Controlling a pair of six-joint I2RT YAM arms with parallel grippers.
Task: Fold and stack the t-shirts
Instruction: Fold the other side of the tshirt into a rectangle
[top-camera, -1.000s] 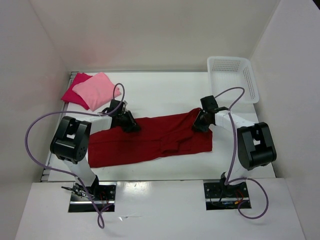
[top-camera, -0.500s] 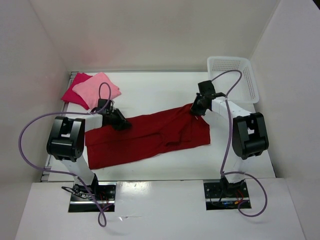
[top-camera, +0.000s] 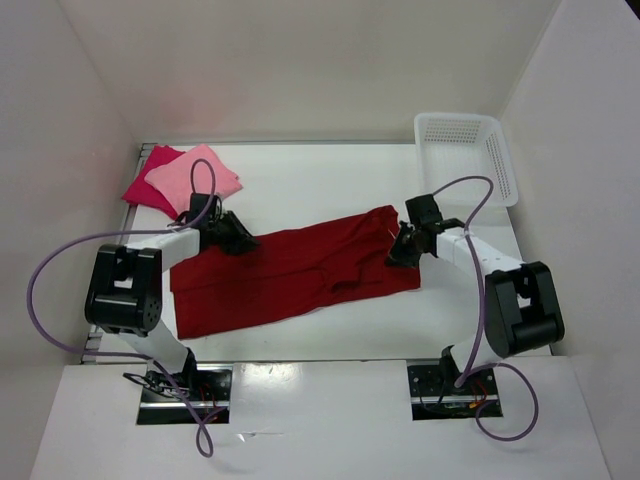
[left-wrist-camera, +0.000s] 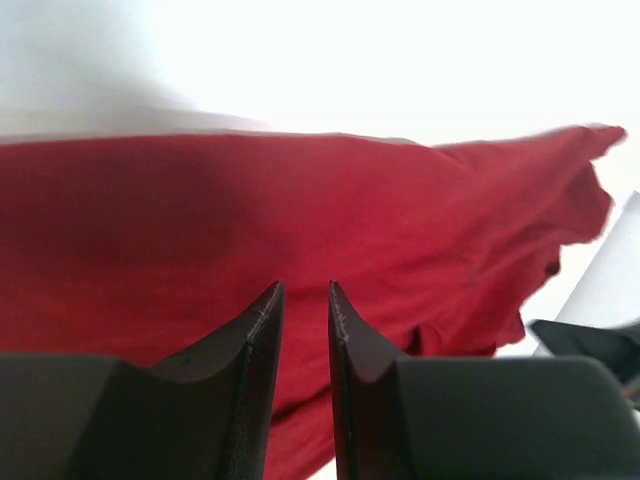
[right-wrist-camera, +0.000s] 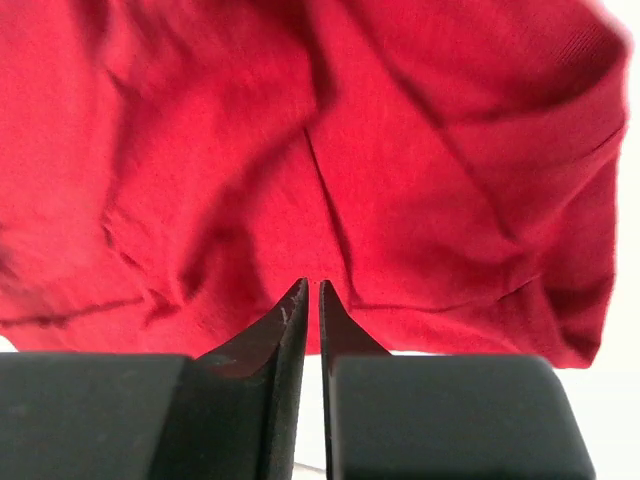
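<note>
Nearest me, the red shirt (top-camera: 300, 270) is spread sideways on the bench (top-camera: 330, 185). It's pretty rumpled and runs from the left fingers (top-camera: 243, 241) across to the right fingers (top-camera: 397, 255). The left fingers are down at the shirt's far-left edge, almost closed with just a slim gap, and I can't see any cloth caught between them. The right fingers hang over the shirt's right end, pressed nearly together with only a hairline slit. Nothing shows in that slit, and there's wrinkled red cloth right past the tips.

Further back, just behind and left of the left fingers, the folded pink shirt (top-camera: 197, 175) lies on top of the crimson shirt (top-camera: 143, 187), which sticks out on its left side. Well behind the right fingers, a white basket (top-camera: 500, 165) sits in the far right corner.
</note>
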